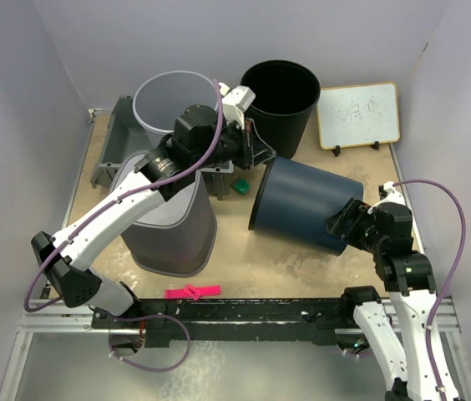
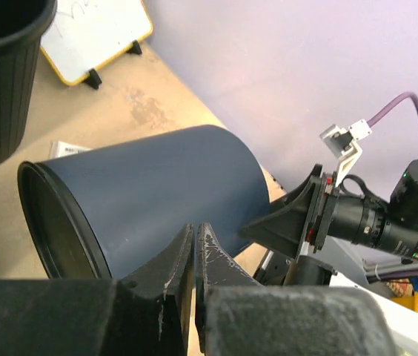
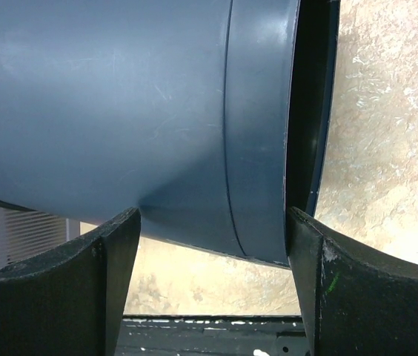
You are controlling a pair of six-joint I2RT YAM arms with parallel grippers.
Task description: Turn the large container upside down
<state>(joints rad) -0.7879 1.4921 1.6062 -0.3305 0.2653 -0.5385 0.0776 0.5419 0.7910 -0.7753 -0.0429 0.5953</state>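
Observation:
The large dark blue container (image 1: 306, 205) lies on its side at the table's middle right, with its open mouth facing left. My left gripper (image 1: 259, 157) is shut and empty just above the mouth end. In the left wrist view its closed fingertips (image 2: 195, 226) sit in front of the container's wall (image 2: 164, 185). My right gripper (image 1: 346, 219) is open at the container's right end. In the right wrist view (image 3: 213, 215) its two fingers straddle the banded edge (image 3: 257, 133) of the container.
A grey bin (image 1: 173, 225) stands under my left arm. A pale grey bin (image 1: 169, 96) and a black bin (image 1: 281, 92) stand at the back. A whiteboard (image 1: 358, 114) is at the back right, with a green item (image 1: 240, 186) and a pink clip (image 1: 192, 291) on the table.

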